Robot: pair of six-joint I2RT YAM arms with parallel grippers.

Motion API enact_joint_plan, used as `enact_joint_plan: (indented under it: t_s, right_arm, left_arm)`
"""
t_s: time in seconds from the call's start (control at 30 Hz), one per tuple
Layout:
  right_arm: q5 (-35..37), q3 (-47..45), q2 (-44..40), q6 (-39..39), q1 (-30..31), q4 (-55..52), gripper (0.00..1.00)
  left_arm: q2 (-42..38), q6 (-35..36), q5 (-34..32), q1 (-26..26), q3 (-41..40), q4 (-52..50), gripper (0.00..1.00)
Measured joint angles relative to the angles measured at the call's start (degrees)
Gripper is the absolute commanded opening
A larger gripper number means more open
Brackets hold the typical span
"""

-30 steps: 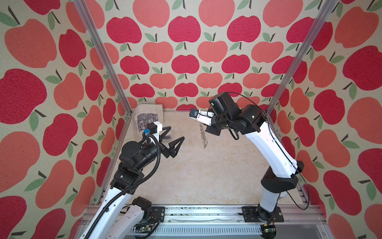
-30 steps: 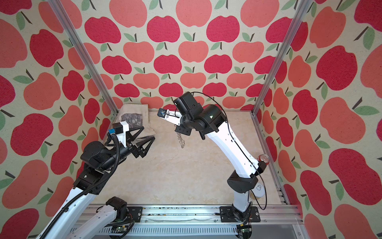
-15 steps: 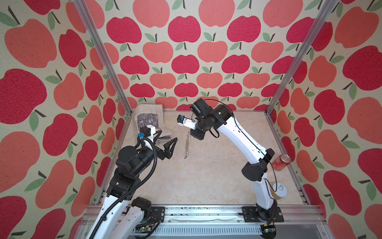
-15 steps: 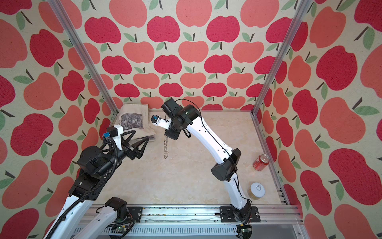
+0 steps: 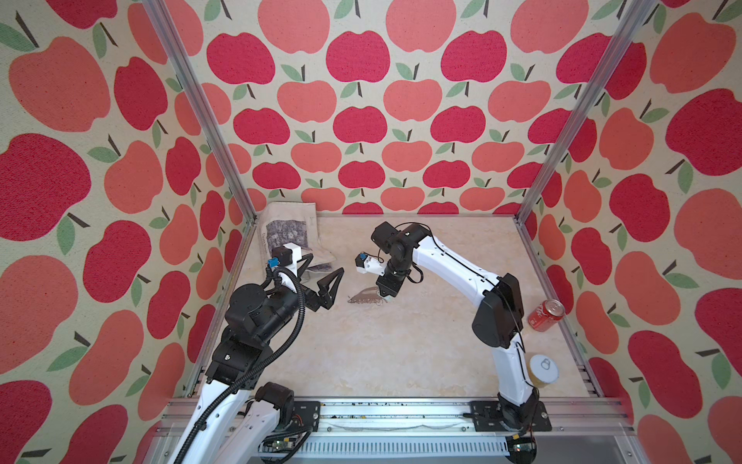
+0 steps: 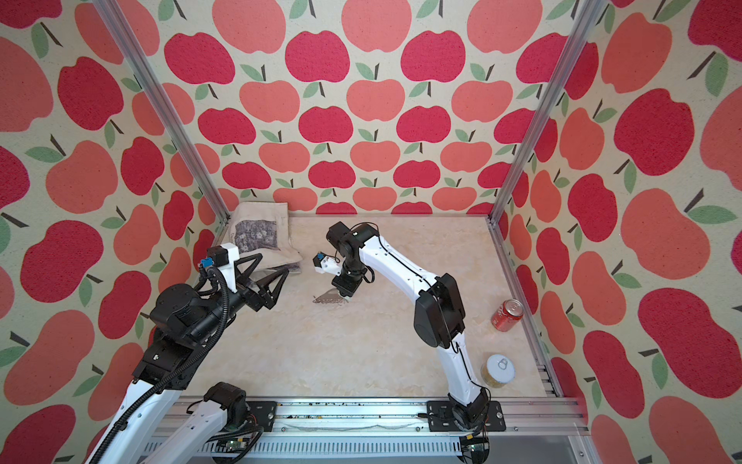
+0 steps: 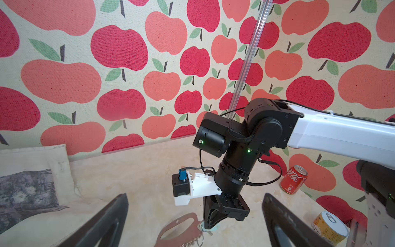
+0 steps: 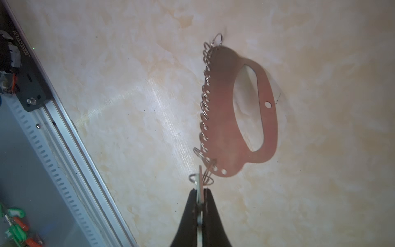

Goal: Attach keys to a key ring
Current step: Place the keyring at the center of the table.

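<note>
The right tool (image 8: 200,191) is clamped on a small silver key (image 8: 200,181) with a pale plastic head.
Pinched between the black fingers (image 8: 190,213), the key pokes its blade among the small silver wire rings (image 8: 204,104) at one end of the flat grey-brown D-shaped metal key ring (image 8: 221,111) hanging above the pale marbled surface (image 8: 128,85). The left tool (image 5: 325,265) hangs nearby, jaws wide apart and empty, beside a printed cloth bag (image 5: 289,229).

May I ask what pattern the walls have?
Red and coral apples with green leaves on cream walls, clearest in the left wrist view.
</note>
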Motion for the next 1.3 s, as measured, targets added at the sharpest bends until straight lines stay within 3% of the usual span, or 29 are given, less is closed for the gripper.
enact_joint_plan:
  t_s: [0.23,0.53,0.6,0.73,1.03,1.3]
  right_arm:
    - [-1.0,-15.5,-7.2,3.9,-0.8,4.9,0.00]
    - [0.9,-26.4,-9.5,9.5,-3.1,9.6,0.01]
    - [1.9,-29.4,-10.1,11.3,-3.9,11.0,0.15]
    - [3.6,-35.4,-11.6,15.2,-5.5,13.7,0.29]
    - [10.7,-42.8,-19.1,22.2,-7.3,19.6,0.47]
    - [12.4,-45.4,-26.6,23.0,-8.2,26.4,0.61]
  left_arm:
    - [0.7,0.0,0.2,0.0,0.0,0.0,1.00]
    - [2.2,0.0,0.6,0.0,0.0,0.0,0.99]
    - [2.3,0.0,0.6,0.0,0.0,0.0,0.99]
    - [2.7,-0.2,0.6,0.0,0.0,0.0,0.99]
    - [4.2,-0.2,-0.3,0.1,-0.8,0.0,0.99]
    - [7.9,-0.2,-4.1,0.7,-2.4,-0.2,0.99]
